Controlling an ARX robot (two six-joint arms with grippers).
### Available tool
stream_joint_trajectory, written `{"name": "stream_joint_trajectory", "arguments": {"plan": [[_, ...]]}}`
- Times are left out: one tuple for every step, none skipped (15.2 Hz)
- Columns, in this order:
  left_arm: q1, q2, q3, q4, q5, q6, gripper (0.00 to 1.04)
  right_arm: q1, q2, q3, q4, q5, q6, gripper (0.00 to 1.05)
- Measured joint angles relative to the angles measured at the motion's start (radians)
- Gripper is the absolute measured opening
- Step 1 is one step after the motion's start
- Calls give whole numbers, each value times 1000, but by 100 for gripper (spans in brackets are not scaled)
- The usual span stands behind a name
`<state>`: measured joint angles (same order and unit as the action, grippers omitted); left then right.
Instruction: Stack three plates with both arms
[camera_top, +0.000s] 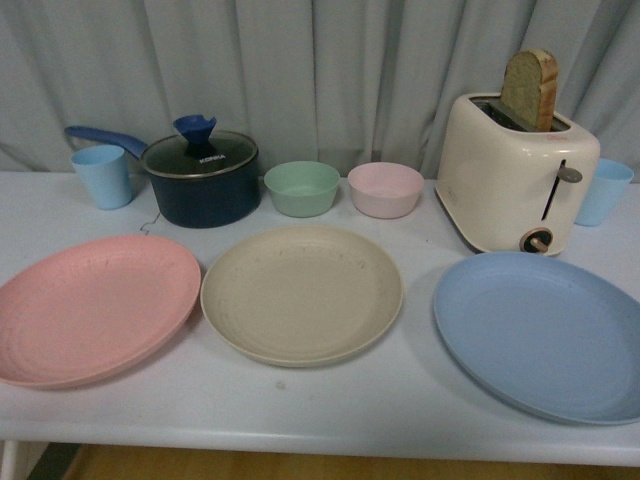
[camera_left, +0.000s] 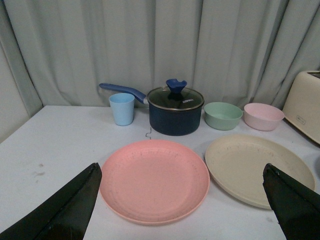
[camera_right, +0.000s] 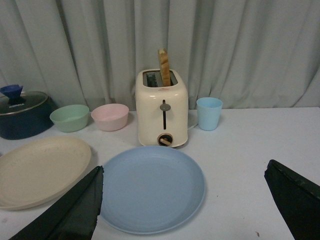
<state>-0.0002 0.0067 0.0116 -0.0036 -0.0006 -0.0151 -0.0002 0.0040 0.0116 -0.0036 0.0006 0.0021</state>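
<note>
While unstacked, matte, faintly ringed: pink plate (camera_top: 95, 305), beige plate (camera_top: 300, 292), blue plate (camera_top: 545, 335)

Left gripper (camera_left: 182, 169) hovered above the table, black fingers (camera_left: 70, 207) spread wide, gripping nothing. Right gripper (camera_right: 185, 166) likewise: fingers wide apart, raised off the table, empty.

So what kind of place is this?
Likely a mock kitchen set up for testing: a toaster, a pot and plates on a plain table before a grey curtain.
</note>
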Motion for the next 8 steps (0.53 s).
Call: {"name": "stream_joint_trajectory", "arguments": {"plan": [[0, 0, 0, 0, 0, 0, 98, 0, 0, 0, 0, 0, 0, 98], [0, 0, 0, 0, 0, 0, 98, 0, 0, 0, 0, 0, 0, 98], [0, 0, 0, 0, 0, 0, 98, 0, 0, 0, 0, 0, 0, 98], [0, 0, 0, 0, 0, 0, 98, 0, 0, 0, 0, 0, 0, 98], [0, 0, 0, 0, 0, 0, 98, 0, 0, 0, 0, 0, 0, 98], [0, 0, 0, 0, 0, 0, 98, 0, 0, 0, 0, 0, 0, 98], [0, 0, 0, 0, 0, 0, 98, 0, 0, 0, 0, 0, 0, 98], [0, 0, 0, 0, 0, 0, 98, 0, 0, 0, 0, 0, 0, 98]]}}
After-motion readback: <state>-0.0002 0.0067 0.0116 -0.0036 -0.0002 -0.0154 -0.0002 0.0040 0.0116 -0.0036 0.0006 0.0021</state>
